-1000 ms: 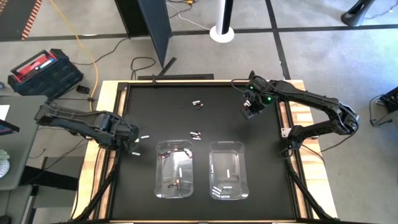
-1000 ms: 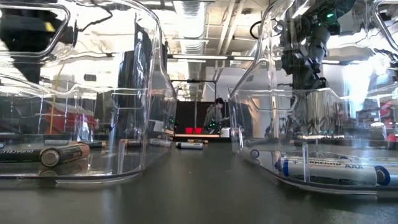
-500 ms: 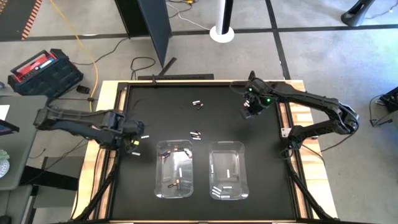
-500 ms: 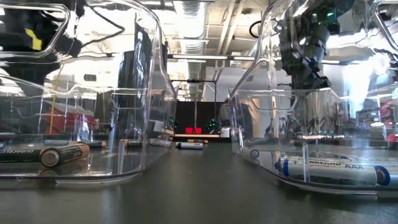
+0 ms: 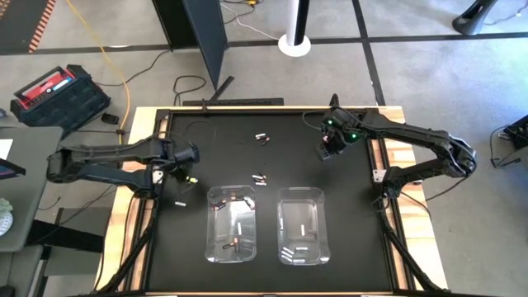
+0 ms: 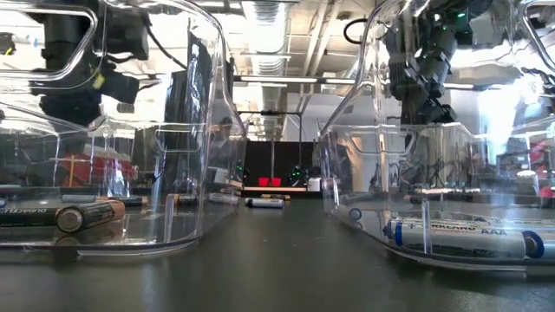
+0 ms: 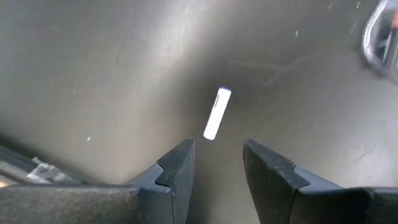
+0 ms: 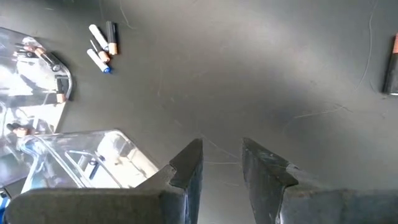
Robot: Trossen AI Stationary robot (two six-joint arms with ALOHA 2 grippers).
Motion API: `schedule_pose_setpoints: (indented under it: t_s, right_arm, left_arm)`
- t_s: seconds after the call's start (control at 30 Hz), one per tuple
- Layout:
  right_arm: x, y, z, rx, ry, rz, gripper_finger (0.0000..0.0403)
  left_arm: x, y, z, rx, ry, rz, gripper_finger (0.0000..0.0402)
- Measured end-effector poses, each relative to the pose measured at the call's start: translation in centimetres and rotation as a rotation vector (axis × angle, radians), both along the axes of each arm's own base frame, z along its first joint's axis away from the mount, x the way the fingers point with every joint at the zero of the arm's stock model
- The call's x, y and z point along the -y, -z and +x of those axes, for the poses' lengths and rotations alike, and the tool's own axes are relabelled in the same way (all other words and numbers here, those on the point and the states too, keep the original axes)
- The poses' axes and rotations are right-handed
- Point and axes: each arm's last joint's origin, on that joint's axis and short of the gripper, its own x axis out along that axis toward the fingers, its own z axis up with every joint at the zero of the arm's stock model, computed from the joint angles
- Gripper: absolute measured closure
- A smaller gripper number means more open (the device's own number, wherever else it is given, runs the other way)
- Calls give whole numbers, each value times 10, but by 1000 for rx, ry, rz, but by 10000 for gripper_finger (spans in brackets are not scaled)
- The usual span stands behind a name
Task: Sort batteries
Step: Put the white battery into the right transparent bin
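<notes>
Loose batteries lie on the black mat: a white cell (image 7: 216, 114) just ahead of my left gripper (image 7: 217, 146), another white one (image 5: 178, 200) nearer the front, a pair (image 5: 262, 138) at the far middle, and a small cluster (image 5: 260, 177) behind the bins. My left gripper (image 5: 187, 171) points down over the mat's left side, open, nothing between its fingers. My right gripper (image 5: 329, 150) hovers over the far right of the mat, open and empty (image 8: 221, 155). Two clear bins hold sorted batteries: dark cells (image 6: 87, 215) in the left, white cells (image 6: 460, 238) in the right.
The left clear bin (image 5: 210, 223) and right clear bin (image 5: 322, 227) stand side by side near the front edge. A dark battery (image 8: 390, 73) lies apart on the mat by my right gripper. A raised wooden frame (image 5: 136, 140) borders the mat. Bare mat lies between the arms.
My left gripper has swung from the mat's left edge toward the far edge and the right, sinking a little and rolling about its own axis; it now hangs over the white cell. Its fingers have stayed open.
</notes>
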Motion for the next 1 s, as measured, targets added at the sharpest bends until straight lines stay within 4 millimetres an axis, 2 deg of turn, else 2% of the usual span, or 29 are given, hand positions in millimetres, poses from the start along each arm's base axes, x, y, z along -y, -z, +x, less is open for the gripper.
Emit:
schedule_pose_setpoints:
  t_s: [0.1, 0.57, 1.0]
  right_arm:
    - [0, 0, 0, 0, 0, 0, 276]
    - [1, -1, 1, 13, -17, -19, 276]
    - [1, -1, 1, 14, -40, -32, 276]
  left_arm:
    - [-3, 4, 6, 1, -16, -19, 269]
    - [-15, 45, 32, -246, 8, -83, 269]
    - [-16, 58, 38, -308, 11, -100, 269]
